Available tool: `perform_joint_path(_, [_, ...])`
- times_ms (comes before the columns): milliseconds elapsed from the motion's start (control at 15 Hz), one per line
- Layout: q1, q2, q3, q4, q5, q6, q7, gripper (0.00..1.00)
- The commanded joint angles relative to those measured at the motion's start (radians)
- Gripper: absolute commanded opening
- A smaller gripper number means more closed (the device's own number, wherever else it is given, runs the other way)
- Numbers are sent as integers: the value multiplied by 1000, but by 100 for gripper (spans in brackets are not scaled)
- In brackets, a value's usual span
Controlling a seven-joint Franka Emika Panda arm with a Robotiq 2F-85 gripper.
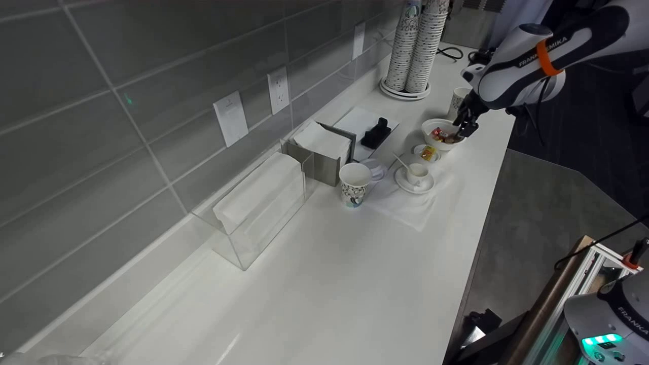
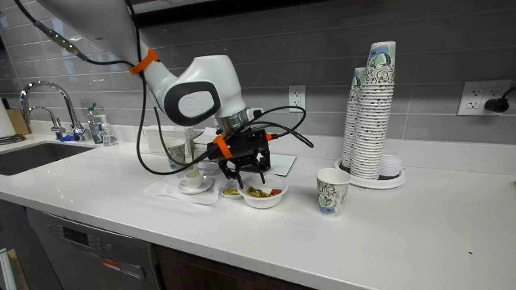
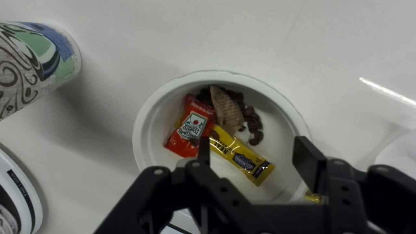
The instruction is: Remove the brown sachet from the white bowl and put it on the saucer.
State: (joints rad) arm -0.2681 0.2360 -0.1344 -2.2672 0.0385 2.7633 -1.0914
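In an exterior view I have the white surface (image 2: pixel 403 237) carrying the white bowl (image 2: pixel 261 202), a napkin (image 2: pixel 165 190) left of it, a paper cup (image 2: pixel 332 193) right, a tray (image 2: pixel 374 184) far right.

Brown sachet (image 3: pixel 228 112), crinkled, lying loose inside the round white bowl (image 3: pixel 276 126)

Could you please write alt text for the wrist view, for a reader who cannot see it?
The robot's open hand is over a white bowl holding a brown sachet, a red Heinz ketchup packet, a yellow Hellmann's mayonnaise packet and dark brown beans. A patterned paper cup shows at the upper left.
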Motion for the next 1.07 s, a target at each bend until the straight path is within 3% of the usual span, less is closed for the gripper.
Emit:
perform_joint_path(0, [-44,37,33,25,19,61,-39,36])
perform_joint_path(267, [-79,55,72,30,41,111,-49,21])
perform_joint_path(400, [-92,65,88,33,44,116,-47,20])
perform_joint_path(600, [-101,79,97,36,34,100,-37,36])
perform_joint_path(733, [-106,87,99,39,28,109,-34,33])
perform_joint_path(800, [-110,91,103,41,29,111,-35,27])
perform_joint_path(867, [-110,95,100,44,24,114,-32,13])
perform_joint_path(1000, [-107,101,92,48,11,111,-23,1])
